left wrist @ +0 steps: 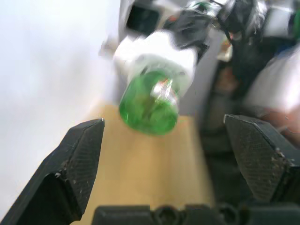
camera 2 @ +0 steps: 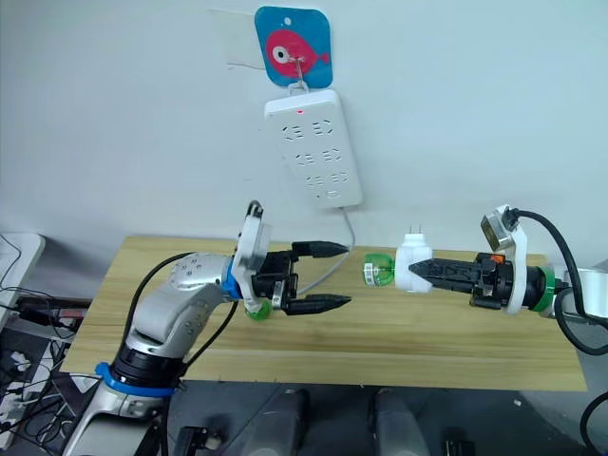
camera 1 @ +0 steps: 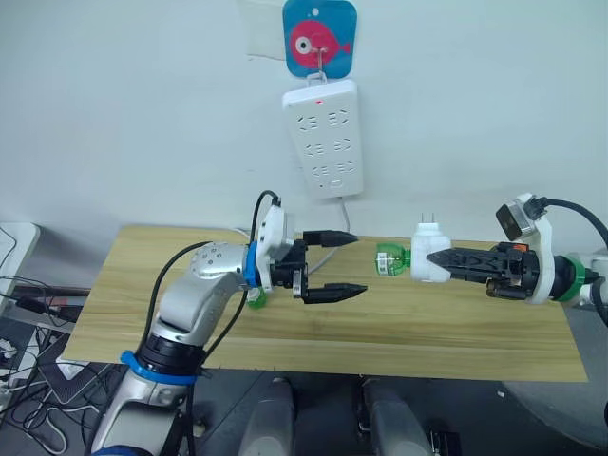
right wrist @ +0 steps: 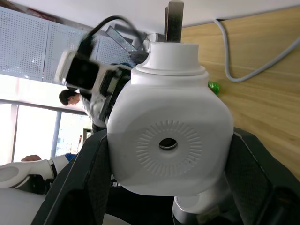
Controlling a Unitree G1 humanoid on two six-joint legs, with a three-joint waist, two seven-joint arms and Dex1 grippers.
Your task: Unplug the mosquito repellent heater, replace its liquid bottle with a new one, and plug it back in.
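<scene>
R gripper (camera 1: 432,256) jaws pinch mosquito repellent heater (camera 1: 429,253), green bottle (camera 1: 390,259) attached, held above bench (camera 1: 494,332). L gripper (camera 1: 347,265) jaws spread, just beside bottle.

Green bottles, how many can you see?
2. One green bottle is screwed into the mosquito repellent heater held by the right gripper. A second green bottle sits on the table, mostly hidden behind the left gripper.
</scene>
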